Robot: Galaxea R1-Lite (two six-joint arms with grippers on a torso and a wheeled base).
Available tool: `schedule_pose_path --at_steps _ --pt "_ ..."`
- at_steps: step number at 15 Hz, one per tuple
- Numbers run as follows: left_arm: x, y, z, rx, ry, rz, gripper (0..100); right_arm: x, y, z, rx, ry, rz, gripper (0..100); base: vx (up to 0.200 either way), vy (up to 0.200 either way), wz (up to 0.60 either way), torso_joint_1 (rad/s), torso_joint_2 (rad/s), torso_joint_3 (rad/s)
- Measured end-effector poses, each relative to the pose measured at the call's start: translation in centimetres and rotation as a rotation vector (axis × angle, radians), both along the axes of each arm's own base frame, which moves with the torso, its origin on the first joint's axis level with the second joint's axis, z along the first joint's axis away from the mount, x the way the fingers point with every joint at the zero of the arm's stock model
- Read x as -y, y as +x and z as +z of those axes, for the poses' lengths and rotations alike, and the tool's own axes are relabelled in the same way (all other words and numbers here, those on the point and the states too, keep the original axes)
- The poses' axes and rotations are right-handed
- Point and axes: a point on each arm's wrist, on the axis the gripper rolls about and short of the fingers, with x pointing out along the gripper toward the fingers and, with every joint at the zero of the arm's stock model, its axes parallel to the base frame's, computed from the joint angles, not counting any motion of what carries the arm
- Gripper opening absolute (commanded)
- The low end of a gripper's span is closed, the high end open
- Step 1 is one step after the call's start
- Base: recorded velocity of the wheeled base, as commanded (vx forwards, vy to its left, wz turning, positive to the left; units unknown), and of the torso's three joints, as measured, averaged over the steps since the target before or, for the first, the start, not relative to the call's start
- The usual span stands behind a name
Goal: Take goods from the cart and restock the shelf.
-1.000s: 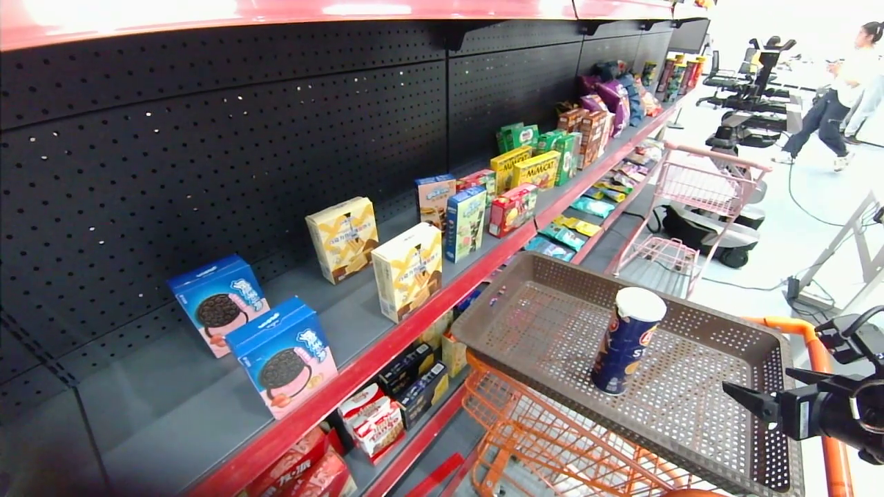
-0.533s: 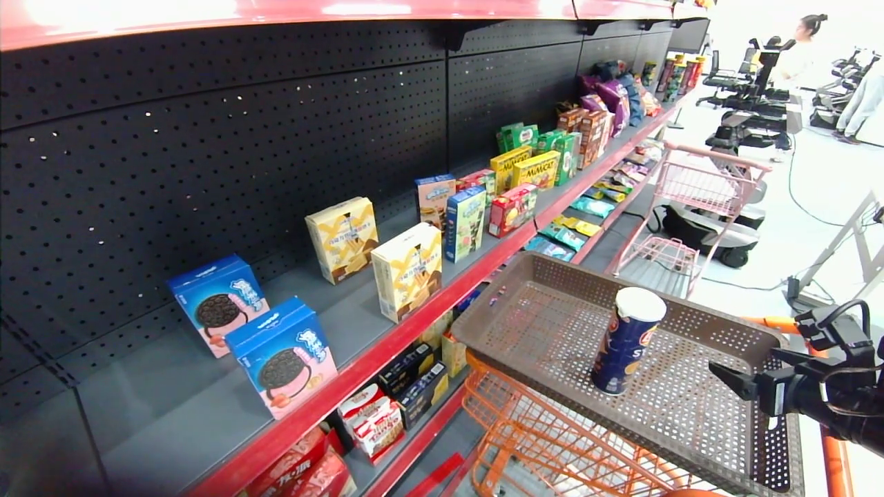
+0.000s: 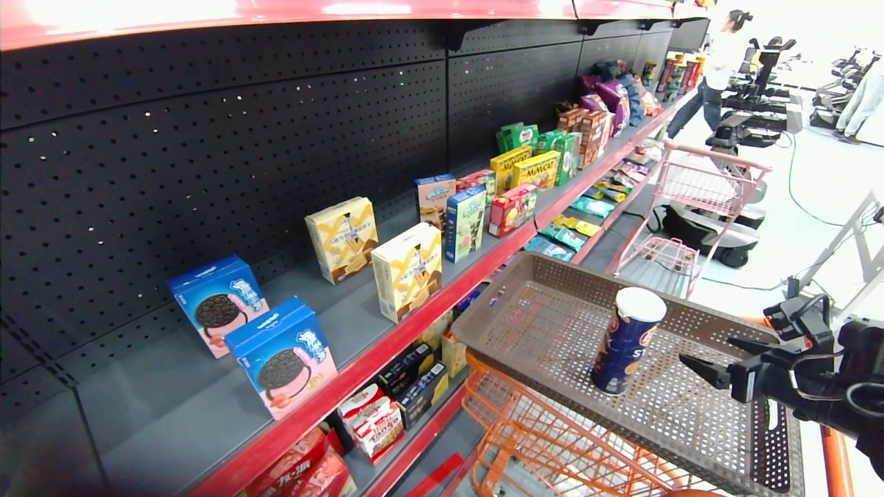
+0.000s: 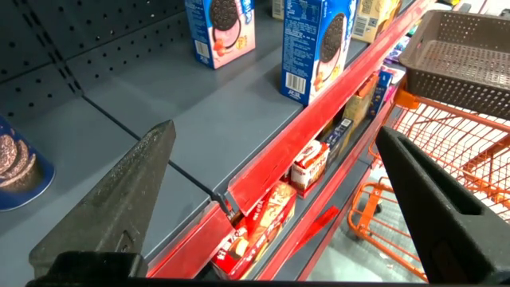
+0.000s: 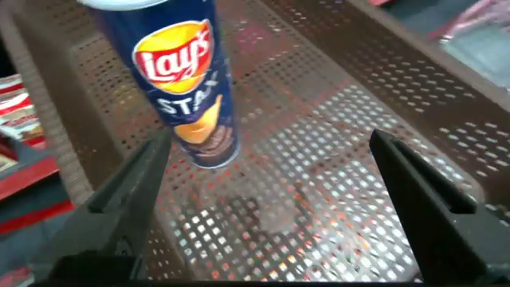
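- The chip canister (image 3: 627, 339) is seen standing upright on the brown perforated tray (image 3: 532, 310). The tray is carried on top of the orange cart (image 3: 525, 428), toward 4 o'clock of the head view.
- The right gripper (image 3: 706, 351) is held over the tray at about 3 o'clock of the canister, near it but apart. Its jaws are spread wide and nothing is grasped.
- From the right wrist, the canister (image 5: 187, 88) is shown ahead of the released gripper (image 5: 268, 142), closer to one finger (image 5: 131, 187) than to the other. No contact is seen.
- The left gripper (image 4: 275, 131) is held above the front edge of the grey shelf (image 4: 183, 104). Its jaws are likewise released and nothing is held between them.
- Two blue cookie boxes (image 3: 282, 355) are stood on the shelf (image 3: 173, 414) at 8 o'clock of the head view.
- Two pale yellow boxes (image 3: 407, 270) are placed farther along, at 2 o'clock of the blue ones.
- The shelf's front is edged by a red rail (image 3: 387, 345), which is set between the goods and the cart.
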Motion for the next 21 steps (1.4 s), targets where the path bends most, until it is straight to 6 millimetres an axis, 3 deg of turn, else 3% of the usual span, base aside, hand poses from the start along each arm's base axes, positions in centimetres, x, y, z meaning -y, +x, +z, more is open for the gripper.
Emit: schedule_pose_path --at_steps 9,14,21 --pt "0.0 0.0 0.0 0.000 0.000 0.000 100 -2.0 3.9 -2.9 0.021 0.047 0.269 100 0.000 0.000 0.00 0.000 0.00 0.000" --pt "0.0 0.0 0.0 0.000 0.000 0.000 100 -2.5 6.3 -4.1 0.043 0.027 0.303 100 0.000 0.000 0.00 0.000 0.00 0.000" --pt "0.0 0.0 0.0 0.000 0.000 0.001 100 -2.9 7.7 -6.1 0.072 0.015 0.340 100 0.000 0.000 0.00 0.000 0.00 0.000"
